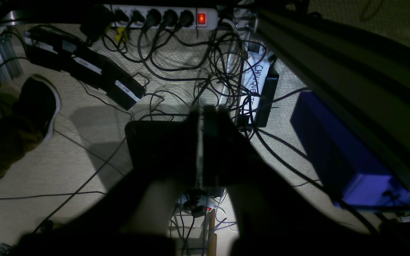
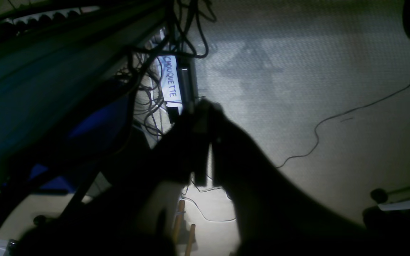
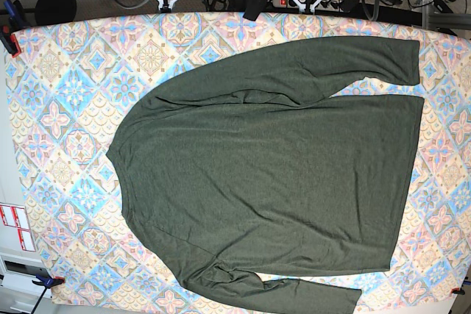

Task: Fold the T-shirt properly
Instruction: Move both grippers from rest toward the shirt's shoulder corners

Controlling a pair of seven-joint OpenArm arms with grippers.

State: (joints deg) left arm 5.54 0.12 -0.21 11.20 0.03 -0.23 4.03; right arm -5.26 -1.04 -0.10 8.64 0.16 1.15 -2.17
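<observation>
Both hands are closed on nothing, hanging over the floor off the worktop. The left hand (image 1: 202,117) points toward one power strip (image 1: 162,16) at 12 o'clock, with five plugs in it. The right hand (image 2: 201,113) hangs beside one labelled box (image 2: 171,76) at 11 o'clock. One T-shirt (image 3: 272,174) lies flat at the middle of the worktop (image 3: 66,108), its two sleeves at 1 and 6 o'clock.

Cable-strewn carpet floor (image 1: 84,156), patterned tablecloth (image 3: 66,93)

Base view straight down over the patterned table (image 3: 66,108), both wrist views close behind their dark fingers (image 1: 210,142) — facing the carpet, sharing the labelled box (image 1: 255,85) beyond the fingertips (image 2: 201,117).
</observation>
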